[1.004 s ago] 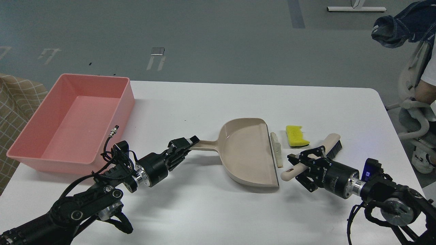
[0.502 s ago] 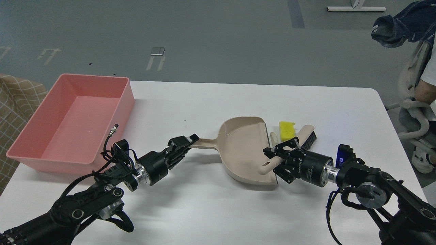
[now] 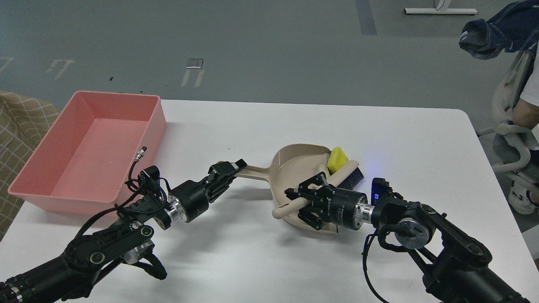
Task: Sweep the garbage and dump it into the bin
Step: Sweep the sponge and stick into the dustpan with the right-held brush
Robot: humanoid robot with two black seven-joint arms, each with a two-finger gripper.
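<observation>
A beige dustpan lies on the white table, its handle pointing left. My left gripper is shut on the dustpan handle. My right gripper is shut on the beige handle of a hand brush with black bristles. The brush lies across the pan's open right edge. A yellow sponge rests at the pan's mouth against the brush. A thin white scrap shows just inside the pan beside the brush. The empty pink bin stands at the table's left.
The white table runs to its right edge, where a seated person and an office chair are close by. A checked cloth lies left of the bin. Grey floor lies beyond the far edge.
My right gripper has swept the brush leftward, pushing the yellow sponge and the white scrap from the table into the dustpan's mouth. The left gripper kept hold of the pan handle, which shifted slightly.
</observation>
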